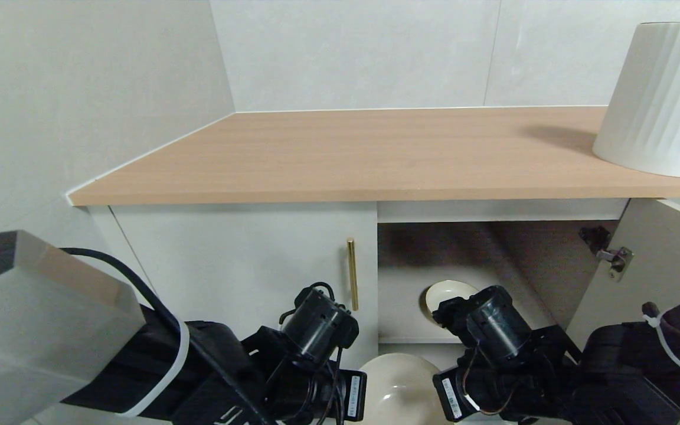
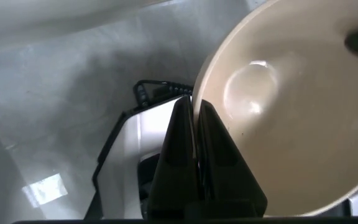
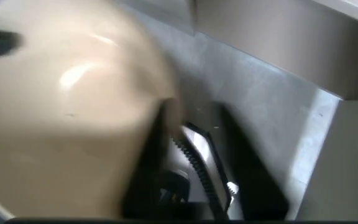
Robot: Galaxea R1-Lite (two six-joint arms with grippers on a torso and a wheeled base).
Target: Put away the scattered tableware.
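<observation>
**A:** Where is the bowl?

**B:** The bowl [image 2: 291,112] hangs between the two arms, its rim pinched tight in the left end effector [image 2: 195,106]. The right end effector [image 3: 194,115] sits at the opposite rim. Its fingers look only slightly apart, though that view is blurred.

**A:** How should it go in?

**B:** I'd hold the pinch firm and the bowl level. Carry it forward into the open cabinet [image 1: 493,242], low under the top edge. Then set it just beside the pale dish [image 1: 446,294] lying inside, ahead of the right end effector.

**A:** And around?

**B:** A wooden counter [image 1: 346,153] runs above both end effectors. It carries a white ribbed container [image 1: 659,100], up and right of the right one. The closed door [image 1: 239,260], with its brass handle [image 1: 351,274], stands ahead of the left one.
</observation>
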